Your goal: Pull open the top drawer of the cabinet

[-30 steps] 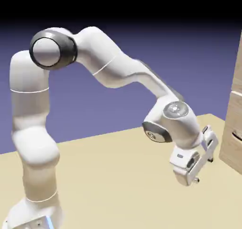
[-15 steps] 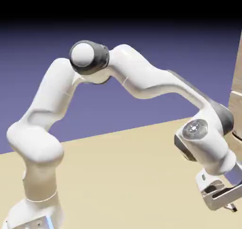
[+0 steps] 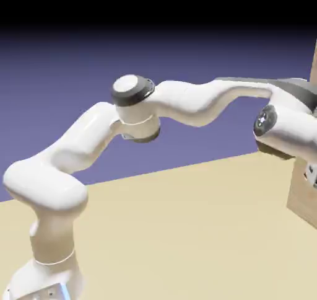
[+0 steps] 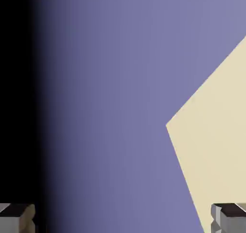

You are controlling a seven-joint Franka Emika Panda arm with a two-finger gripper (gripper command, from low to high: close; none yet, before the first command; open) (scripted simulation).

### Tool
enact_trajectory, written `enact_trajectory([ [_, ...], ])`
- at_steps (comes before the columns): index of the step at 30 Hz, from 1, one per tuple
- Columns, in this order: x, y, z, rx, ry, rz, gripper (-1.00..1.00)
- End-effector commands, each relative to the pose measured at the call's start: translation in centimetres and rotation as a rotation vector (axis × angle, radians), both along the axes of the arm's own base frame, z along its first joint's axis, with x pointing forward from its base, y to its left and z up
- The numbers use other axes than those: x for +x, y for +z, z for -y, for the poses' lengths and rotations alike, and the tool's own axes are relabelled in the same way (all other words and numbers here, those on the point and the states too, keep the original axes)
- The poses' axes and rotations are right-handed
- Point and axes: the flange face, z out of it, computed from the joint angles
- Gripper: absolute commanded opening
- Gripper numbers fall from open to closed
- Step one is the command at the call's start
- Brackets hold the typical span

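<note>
The cabinet [image 3: 303, 196] shows only as a strip of tan wood at the right edge of the exterior view, standing on the table [image 3: 186, 230]. The arm [image 3: 186, 100] stretches out level from its base toward the cabinet, and its wrist sits right against the cabinet's near edge, partly in front of it. The top drawer is not clearly in view: the part of the cabinet above the wrist is cut off by the frame, so whether the drawer has moved at all cannot be read. By my judgement nothing of the pull is done yet; reaching the drawer front, taking hold and drawing it out all remain.

The gripper [image 4: 123, 217] is released: in the hand view its two grey fingertips [image 4: 17, 216] sit far apart at the bottom corners with nothing between them. That view looks past the cabinet altogether, showing only the violet backdrop [image 4: 110, 107], a wedge of table and a dark band. In the exterior view the gripper itself is hidden beyond the frame.
</note>
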Motion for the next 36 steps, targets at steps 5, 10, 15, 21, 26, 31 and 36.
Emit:
enact_trajectory([
  [5,5.7,4.6,-9.5,-0.076,0.185,0.141,0.0],
  [10,10.9,6.4,-22.7,-0.129,0.439,0.231,0.0],
  [15,13.8,6.6,-23.2,-0.131,0.447,0.233,0.0],
  [21,16.0,6.4,-23.2,-0.13,0.448,0.233,-1.0],
  [26,14.1,6.4,-23.2,-0.13,0.448,0.233,-1.0],
  [31,11.3,6.4,-23.2,-0.13,0.448,0.233,-1.0],
  [36,7.8,6.4,-23.2,-0.13,0.448,0.233,-1.0],
])
